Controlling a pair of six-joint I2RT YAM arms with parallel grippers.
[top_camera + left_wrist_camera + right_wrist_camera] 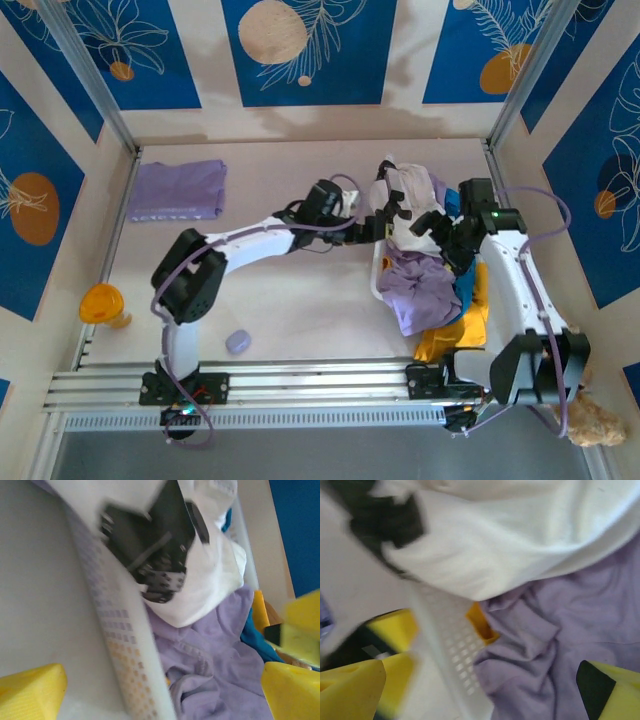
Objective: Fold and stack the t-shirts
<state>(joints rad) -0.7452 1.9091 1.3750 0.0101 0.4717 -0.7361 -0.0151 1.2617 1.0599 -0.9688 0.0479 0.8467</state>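
Top view, left gripper point(383, 225): the jaws were spread wide and empty, just at the left rim of the white basket point(378, 275).
Top view, right gripper point(428, 222): the jaws were also spread and empty, over the basket, near the left gripper.
Top view, basket content: the white t-shirt point(408, 195) lay on top, between and beyond both jaws. The crumpled lavender t-shirt point(420, 285) lay behind the jaws, toward the arm bases. The teal t-shirt point(468, 292) and the yellow-orange t-shirt point(452, 335) lay on the right arm's side; I could not tell if they were fully inside.
Top view, outside the basket: the folded lavender t-shirt point(178, 188) lay flat, well apart from both jaws, far to their left.
Left wrist view, jaws: the yellow fingers point(30, 692) stood wide apart and pinched nothing.
Left wrist view, ahead of jaws: the perforated basket wall point(120, 630) ran between the fingers. The white t-shirt point(210, 580) with its black print lay beyond, and the crumpled lavender t-shirt point(215, 680) was closer, near the right finger.
Right wrist view, jaws: the fingers point(350, 692) were wide apart, with nothing held.
Right wrist view, ahead of jaws: the white t-shirt point(520, 540) was beyond and blurred. The crumpled lavender t-shirt point(560, 630) lay between the fingers, and the basket wall point(455, 647) was nearer the left finger.
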